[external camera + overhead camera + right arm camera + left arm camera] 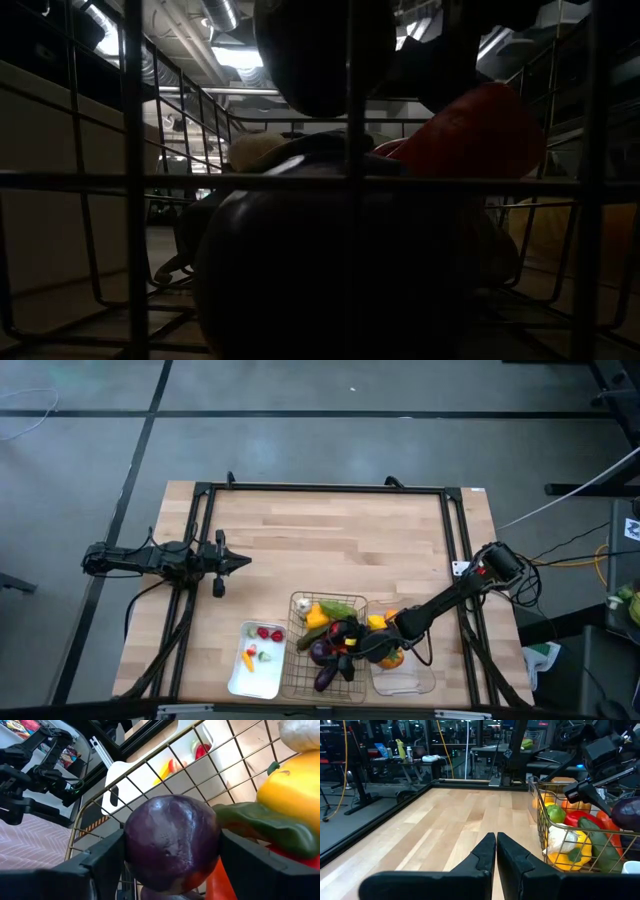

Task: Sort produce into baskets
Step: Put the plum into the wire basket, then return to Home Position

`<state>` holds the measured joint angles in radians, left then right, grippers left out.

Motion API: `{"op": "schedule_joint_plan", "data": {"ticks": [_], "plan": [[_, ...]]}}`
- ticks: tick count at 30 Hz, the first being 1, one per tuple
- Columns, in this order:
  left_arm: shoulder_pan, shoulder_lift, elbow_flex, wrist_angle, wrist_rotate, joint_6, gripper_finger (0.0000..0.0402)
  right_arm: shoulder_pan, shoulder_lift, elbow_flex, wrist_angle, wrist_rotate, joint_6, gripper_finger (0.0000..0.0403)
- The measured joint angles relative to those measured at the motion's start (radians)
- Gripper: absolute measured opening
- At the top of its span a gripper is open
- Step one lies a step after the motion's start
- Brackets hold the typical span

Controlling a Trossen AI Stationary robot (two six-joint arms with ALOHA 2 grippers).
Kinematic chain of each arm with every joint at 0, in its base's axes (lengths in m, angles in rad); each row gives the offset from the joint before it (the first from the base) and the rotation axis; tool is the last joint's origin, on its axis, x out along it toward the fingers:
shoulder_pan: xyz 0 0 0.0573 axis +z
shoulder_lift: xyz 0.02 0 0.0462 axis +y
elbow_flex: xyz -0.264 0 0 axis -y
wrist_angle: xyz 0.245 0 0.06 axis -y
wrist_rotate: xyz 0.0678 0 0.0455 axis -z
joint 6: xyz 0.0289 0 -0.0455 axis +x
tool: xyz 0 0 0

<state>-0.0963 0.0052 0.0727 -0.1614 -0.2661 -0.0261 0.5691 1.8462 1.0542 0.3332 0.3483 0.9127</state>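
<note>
My right gripper (352,645) reaches slanting down into the wire-mesh basket (297,660) and is shut on a round purple eggplant (170,840). Around it in the basket lie a yellow pepper (295,785), a green cucumber (265,827), a red pepper (470,130) and more purple pieces (322,678). The white tray (238,682) to the left holds red balls (268,633) and a carrot (247,658). The clear bin (410,682) to the right holds orange and yellow pieces. My left gripper (240,561) is shut and waits level at the table's left side. My right gripper pinches the eggplant's round body, one finger (107,860) on one side and the other finger (245,865) on the opposite side (212,845). The fingers come slanting down from the table's right. I cannot tell whether the eggplant rests on the produce beneath it.
The three containers stand side by side along the table's near edge. The basket's wire walls (150,767) rise close around my right gripper. A black frame (330,488) runs around the table. Bare wood (330,550) stretches over the table's middle and far half.
</note>
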Motion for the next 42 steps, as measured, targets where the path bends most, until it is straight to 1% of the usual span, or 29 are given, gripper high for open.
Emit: {"op": "schedule_joint_plan", "data": {"ticks": [4,6,8,12,14,22,28,31,38,40,42], "plan": [[0.0,0.0,0.0,0.0,0.0,0.0,0.0013,0.0,0.0,0.0,-0.001,0.0,0.0,0.0297],[0.0,0.0,0.0,0.0,0.0,0.0,0.0013,0.0,0.0,0.0,-0.008,0.0,0.0,0.0308],[0.0,0.0,0.0,0.0,0.0,0.0,0.0013,0.0,0.0,0.0,-0.016,0.0,0.0,0.0328],[0.0,0.0,0.0,0.0,0.0,0.0,0.0013,-0.005,0.0,0.0,-0.024,0.0,0.005,0.0382],[0.0,0.0,0.0,0.0,0.0,0.0,0.0013,-0.008,0.0,0.0,-0.023,0.0,0.006,0.0395],[0.0,0.0,0.0,0.0,0.0,0.0,0.0013,-0.007,-0.01,-0.001,0.004,0.013,-0.016,0.0372],[0.0,0.0,0.0,0.0,0.0,0.0,0.0013,-0.007,-0.074,-0.001,0.008,0.082,-0.191,0.0371],[0.0,0.0,0.0,0.0,0.0,0.0,0.0013,-0.007,-0.124,-0.001,-0.007,0.142,-0.282,0.0371],[0.0,0.0,0.0,0.0,0.0,0.0,0.0013,-0.008,-0.272,-0.001,-0.151,0.356,-0.527,0.0371],[0.0,0.0,0.0,0.0,0.0,0.0,0.0013,-0.02,-0.323,-0.001,-0.21,0.381,-0.558,0.0367],[0.0,0.0,0.0,0.0,0.0,0.0,0.0013,-0.044,-0.379,-0.001,-0.275,0.371,-0.559,0.0357]]}}
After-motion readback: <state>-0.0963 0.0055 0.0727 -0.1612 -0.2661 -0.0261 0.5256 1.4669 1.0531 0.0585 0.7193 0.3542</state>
